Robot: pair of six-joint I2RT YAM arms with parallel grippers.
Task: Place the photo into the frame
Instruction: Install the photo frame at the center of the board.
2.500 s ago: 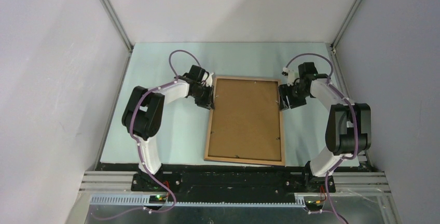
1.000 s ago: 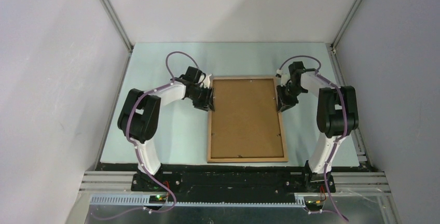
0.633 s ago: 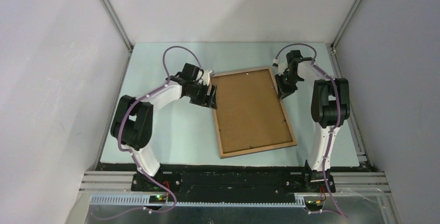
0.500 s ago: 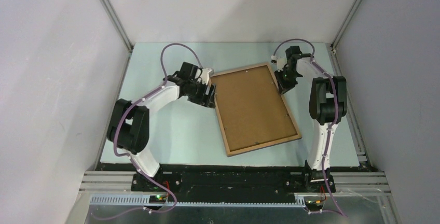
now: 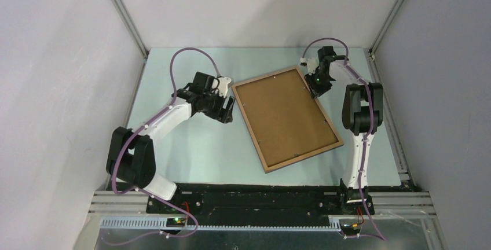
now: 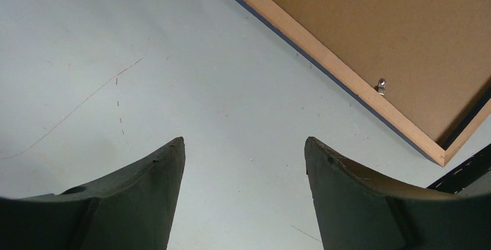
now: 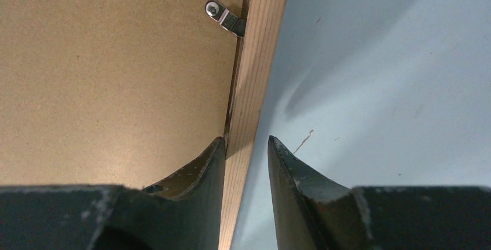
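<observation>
Frame (image 5: 251, 128) lies back-up on the surface (image 5: 191, 146), skewed, its far end leaning toward the left arm and its near corner toward the right arm's base. Brown backing board (image 5: 286, 118) fills the back. A small metal clip (image 7: 226, 17) is turned inward over the board's edge on the right side, so the back looks fastened there. The photo is not visible in any view; whether it sits under the board cannot be told. Right gripper (image 7: 246, 143) straddles the wooden border near the frame's far right corner, one jaw over the board side, the other over the bare surface. The jaws stand narrowly apart around the strip, and whether they pinch it cannot be told. That placement likely serves to steer or pivot the frame by its rim. Left gripper (image 6: 243, 146) hovers over bare surface just beside the frame's far left corner, jaws wide apart, holding nothing and touching nothing. It looks placed to take the left border or to work the clips. Judged stage: positioning the frame; the board probably has to come out before the photo can go in.
</observation>
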